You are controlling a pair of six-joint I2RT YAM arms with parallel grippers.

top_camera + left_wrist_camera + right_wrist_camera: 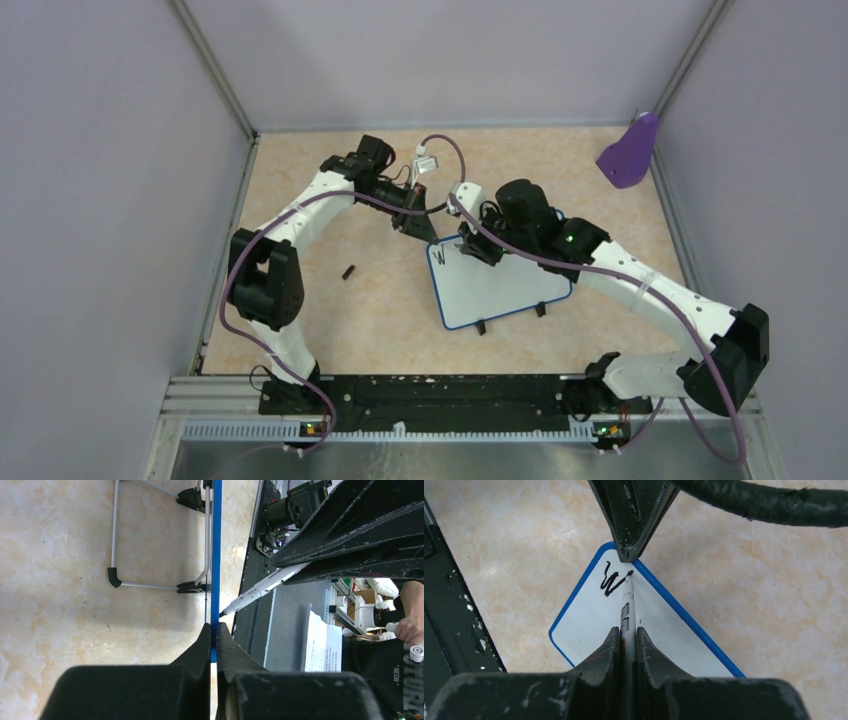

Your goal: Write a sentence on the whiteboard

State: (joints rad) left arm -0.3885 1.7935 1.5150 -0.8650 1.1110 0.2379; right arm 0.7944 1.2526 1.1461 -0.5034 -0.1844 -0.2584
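- Biggest thing out here is the beige table (380, 310), walled in grey on three sides, with both arms reaching in from the near edge.
- Right of centre on it lies the whiteboard (500, 285), face up and turned at an angle. It has a blue rim all round and two black feet (481, 328) on its near edge.
- Over in the far right corner is the purple scoop (630, 152), up against the wall and well apart from the board. Whether anything sits in its hollow, I cannot tell from here.
- The left gripper (215, 630) is at the board's far left corner and it is clenched. Both fingers pinch the blue rim, seen edge-on in the left wrist view.
- The right gripper (626, 632) hangs over the board's far end, clamped tight on a marker (626, 605), whose white barrel runs out between the fingers.
- The marker tip is down on the white surface, just right of the ink.
- The sentence (609, 580) is one black "W" so far, tucked into that far corner, close to the left gripper's tips.
- Smallest of all is a small black piece (348, 271), alone on the table left of the board. It is too small to tell what it is.
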